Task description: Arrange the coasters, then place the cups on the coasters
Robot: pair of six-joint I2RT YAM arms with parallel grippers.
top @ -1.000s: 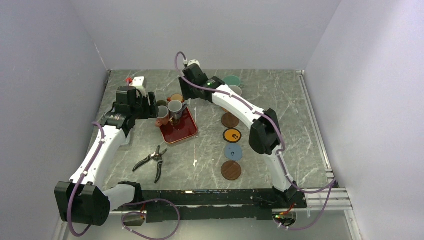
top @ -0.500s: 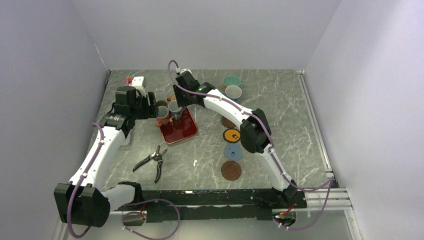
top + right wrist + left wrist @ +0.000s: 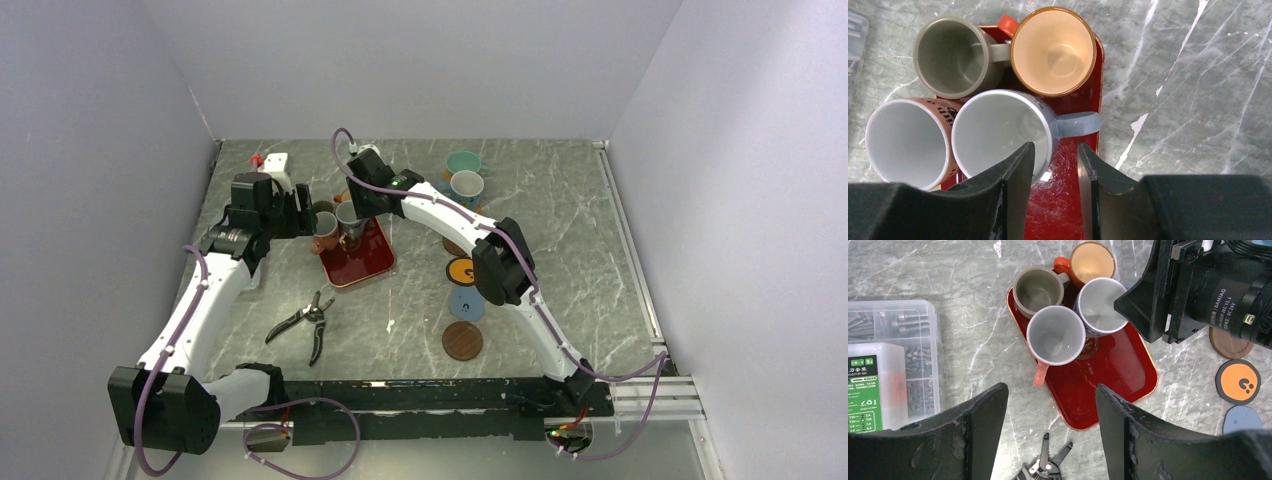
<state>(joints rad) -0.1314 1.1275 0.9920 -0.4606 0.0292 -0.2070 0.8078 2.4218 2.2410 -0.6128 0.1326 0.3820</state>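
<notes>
As the top camera has it: we see both arms reaching to the red tray [image 3: 365, 262] at the left rear of the marble table [image 3: 560, 230], with four cups crowded at its far end.
Left pincer: the left gripper [image 3: 1050, 392] hangs over the pink-handled cup [image 3: 1055, 335], jaws spread wide with nothing between them.
Right pincer: the right gripper [image 3: 1055, 149] sits astride the rim of the grey-white cup [image 3: 998, 130]. One finger is inside and the other outside by the handle. A strip of red tray shows between the outer finger and the wall, so we see no clamp.
Tray's far end: olive cup [image 3: 948, 55] and orange-brown cup [image 3: 1053, 50], side by side.
Right rear: teal cup [image 3: 463, 161] and blue cup [image 3: 467, 186], well apart from the tray.
Coaster row, right of the tray: dark brown coaster [image 3: 462, 341] nearest us, then blue coaster [image 3: 466, 305], then black coaster with orange face [image 3: 462, 270].
Left wrist only: a second brown coaster [image 3: 1229, 345], which the right arm mostly covers from above, and a clear parts box [image 3: 893, 355] of screws left of the tray.
Top view best: pliers [image 3: 308, 325] in front of the tray.
Writing: "DAMIAO" and "DC:24V" on the right arm's wrist motor [image 3: 1220, 292]. "CR-V" and "S2" are on the box's green label. The lettering on the pink-handled cup's side is too cut off for us to read.
</notes>
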